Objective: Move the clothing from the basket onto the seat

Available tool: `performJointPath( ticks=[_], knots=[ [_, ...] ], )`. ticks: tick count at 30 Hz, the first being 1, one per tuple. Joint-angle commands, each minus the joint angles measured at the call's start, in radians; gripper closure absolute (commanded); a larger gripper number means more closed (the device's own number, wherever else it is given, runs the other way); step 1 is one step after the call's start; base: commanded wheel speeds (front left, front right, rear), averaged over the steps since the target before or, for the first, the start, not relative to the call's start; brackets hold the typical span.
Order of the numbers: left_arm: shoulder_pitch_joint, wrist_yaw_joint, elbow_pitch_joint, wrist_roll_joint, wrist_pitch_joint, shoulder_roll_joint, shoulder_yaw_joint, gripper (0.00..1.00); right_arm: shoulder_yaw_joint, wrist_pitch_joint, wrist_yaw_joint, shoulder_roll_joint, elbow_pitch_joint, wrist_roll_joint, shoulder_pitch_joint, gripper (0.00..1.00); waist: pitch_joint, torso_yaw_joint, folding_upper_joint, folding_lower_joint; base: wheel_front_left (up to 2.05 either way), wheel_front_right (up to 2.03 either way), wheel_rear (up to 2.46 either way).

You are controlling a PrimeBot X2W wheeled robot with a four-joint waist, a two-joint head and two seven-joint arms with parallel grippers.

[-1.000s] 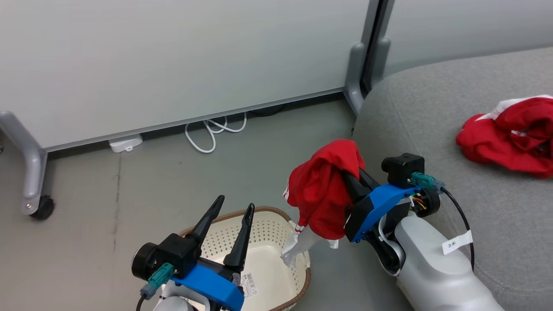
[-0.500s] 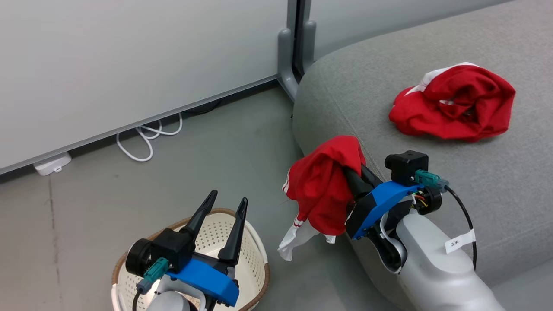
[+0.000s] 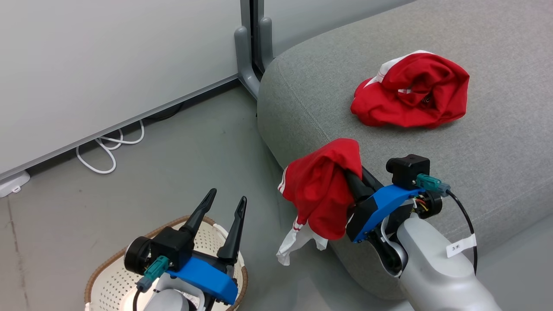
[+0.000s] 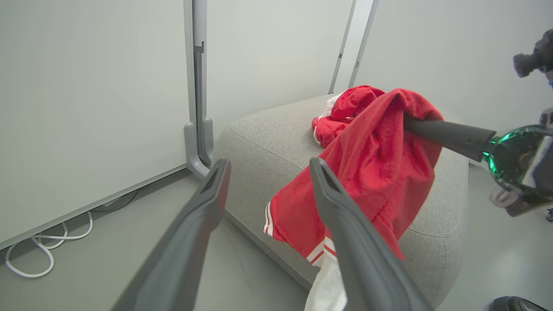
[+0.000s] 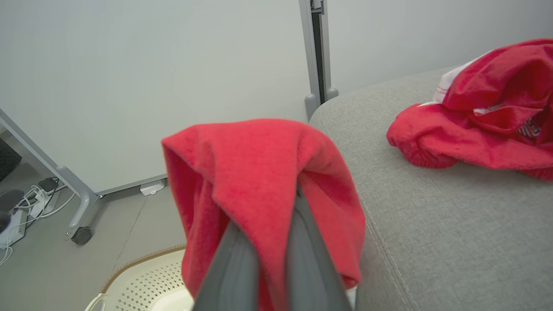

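Red soft garment (image 3: 322,190) hangs limp from right gripper (image 3: 352,179), clenched on it, at rounded grey fabric seat (image 3: 497,151) edge | second garment (image 3: 410,90) crumpled on seat | left gripper (image 3: 228,194) spread, empty, by cream perforated basket (image 3: 108,283)

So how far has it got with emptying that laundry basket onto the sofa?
Done: one red garment lies crumpled on the seat. In hand: the right gripper is shut on the second garment, hanging at the seat's edge. Left: carry it over the seat and let go. The basket shows no clothing in its visible part; the left gripper is open above it.
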Motion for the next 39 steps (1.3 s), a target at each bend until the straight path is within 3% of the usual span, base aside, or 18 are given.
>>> performJointPath(
  ticks=[1,12,18,33,39],
  knots=[
    [-0.012,-0.001,0.002,-0.001,-0.003,0.004,0.000,0.00,-0.001,-0.004,0.000,0.001,-0.006,0.002,0.011,1.00,-0.001,0.000,0.0000,0.0000,0.00,0.00,0.00],
    [-0.014,-0.001,-0.001,0.002,-0.003,0.005,0.003,0.00,-0.005,0.003,0.000,0.001,0.019,0.005,-0.052,1.00,0.001,0.003,0.0000,0.0000,0.00,0.00,0.00],
    [-0.019,-0.001,-0.021,0.013,-0.003,0.013,0.005,0.00,-0.094,0.035,0.000,-0.007,0.045,-0.029,-0.193,1.00,0.033,0.008,0.0000,0.0000,0.00,0.00,0.00],
    [-0.087,-0.001,-0.106,0.043,-0.003,0.069,0.001,0.00,-0.419,0.218,0.000,-0.244,0.034,-0.085,-0.549,1.00,0.206,0.046,0.0000,0.0000,0.00,0.00,0.00],
    [-0.136,-0.001,-0.146,0.056,-0.003,0.111,-0.007,0.00,-0.571,0.209,0.000,-0.355,0.057,-0.157,-0.626,1.00,0.314,0.062,0.0000,0.0000,0.00,0.00,0.00]
  ],
)
